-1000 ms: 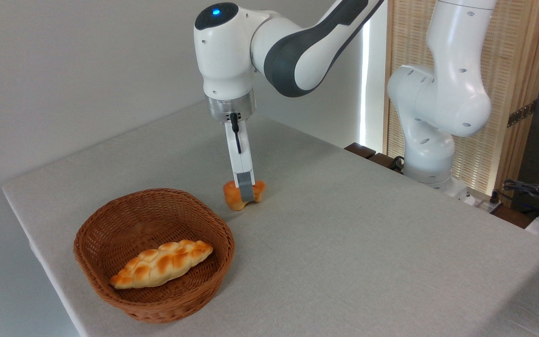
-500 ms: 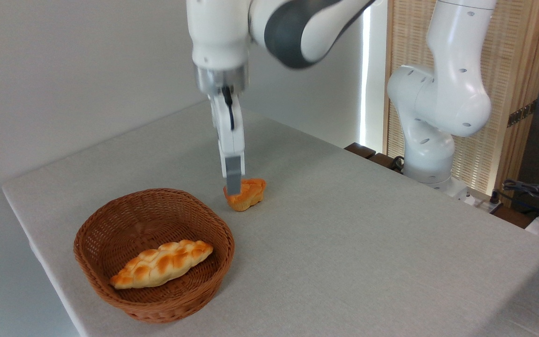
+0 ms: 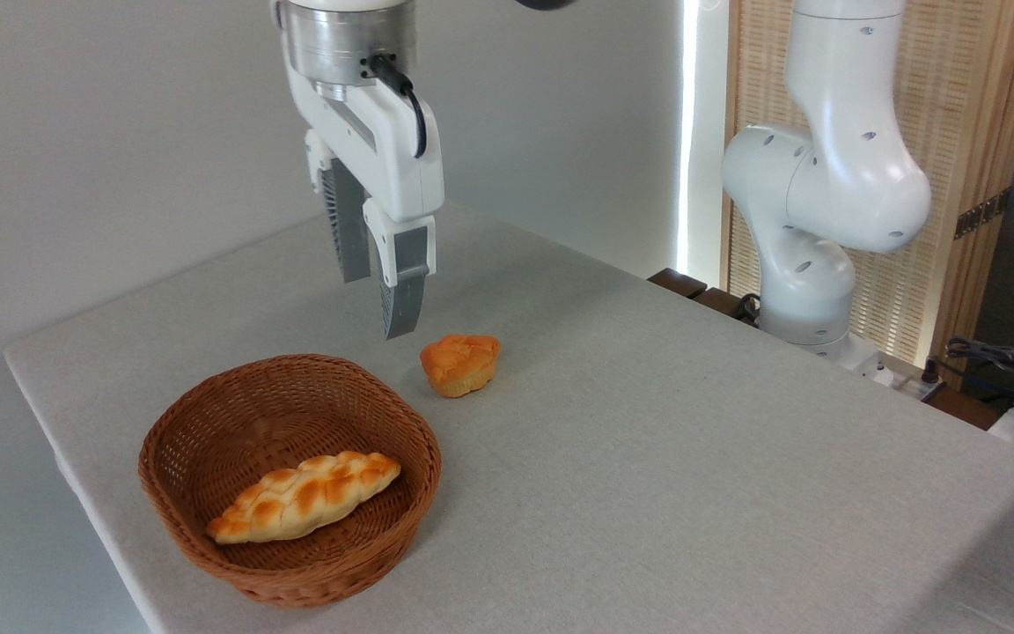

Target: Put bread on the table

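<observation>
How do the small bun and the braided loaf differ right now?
Shape: the bun is short and roundish with a knotted top; the braided loaf is long and tapers at both ends.
Place: the bun sits on the bare table; the loaf lies inside the wicker basket.
Colour: the bun is deeper orange; the loaf is paler, with browned ridges.
Shared: neither is held; the gripper hangs open above them.

Glossy white arm (image 3: 824,176), silver wrist ring (image 3: 344,40), black cable (image 3: 401,88), grey fingers (image 3: 403,295)
</observation>
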You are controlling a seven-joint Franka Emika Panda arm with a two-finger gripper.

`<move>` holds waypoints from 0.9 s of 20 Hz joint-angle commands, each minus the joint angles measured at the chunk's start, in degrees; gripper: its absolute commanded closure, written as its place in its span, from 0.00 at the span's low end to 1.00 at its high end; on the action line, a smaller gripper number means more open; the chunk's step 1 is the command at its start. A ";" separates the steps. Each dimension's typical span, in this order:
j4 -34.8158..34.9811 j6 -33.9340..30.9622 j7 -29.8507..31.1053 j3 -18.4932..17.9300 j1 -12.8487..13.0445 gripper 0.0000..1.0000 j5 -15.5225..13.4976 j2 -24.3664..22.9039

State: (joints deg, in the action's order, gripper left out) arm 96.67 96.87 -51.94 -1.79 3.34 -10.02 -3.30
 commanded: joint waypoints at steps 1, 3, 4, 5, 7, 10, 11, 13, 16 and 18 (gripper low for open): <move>-5.34 -3.53 3.33 2.32 -2.38 0.00 0.52 2.50; -5.78 -3.53 4.29 4.24 -2.38 0.00 1.48 3.20; -6.05 -3.53 5.78 5.12 -2.38 0.00 3.49 3.47; -5.96 -3.53 6.75 5.91 -2.29 0.00 5.34 3.65; -6.05 -3.62 6.59 6.01 -2.29 0.00 6.15 3.74; -6.14 -4.50 6.76 5.31 -2.29 0.00 6.33 3.74; -6.14 -4.68 6.76 5.22 -2.29 0.00 6.33 3.74; -6.14 -4.68 6.67 5.13 -2.37 0.00 6.24 3.74; -6.14 -4.76 6.85 3.38 -2.38 0.00 5.98 3.47; -6.84 -6.16 6.68 2.24 -2.38 0.00 5.19 3.47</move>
State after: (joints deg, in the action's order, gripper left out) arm 92.18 93.84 -45.84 2.39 0.99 -4.38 -0.30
